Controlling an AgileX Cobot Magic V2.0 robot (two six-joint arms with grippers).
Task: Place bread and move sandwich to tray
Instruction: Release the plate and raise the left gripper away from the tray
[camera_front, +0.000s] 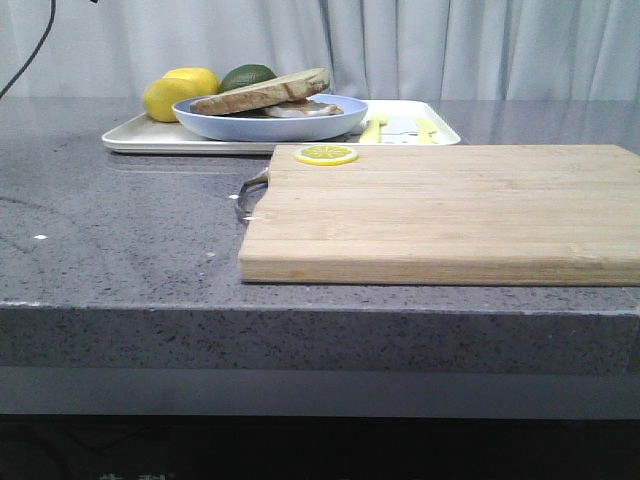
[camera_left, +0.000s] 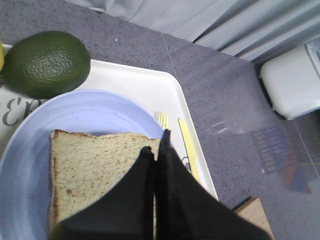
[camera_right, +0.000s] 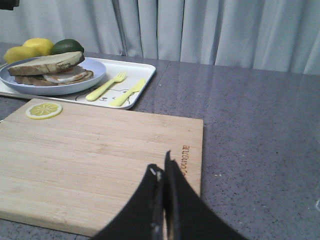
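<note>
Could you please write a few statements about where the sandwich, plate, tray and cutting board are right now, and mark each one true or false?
1. The blue plate holding the sandwich sits on the white tray. True.
2. A lemon slice lies on the wooden cutting board. True.
3. The sandwich rests on the cutting board. False: it is on the plate, and the board carries only the lemon slice.
4. A yellow fork and knife lie on the tray beside the plate. True.
5. The right hand is wide open. False: its fingers are closed together, holding nothing, above the board.
6. The left hand grips the lime. False: it is shut above the sandwich's top slice.
</note>
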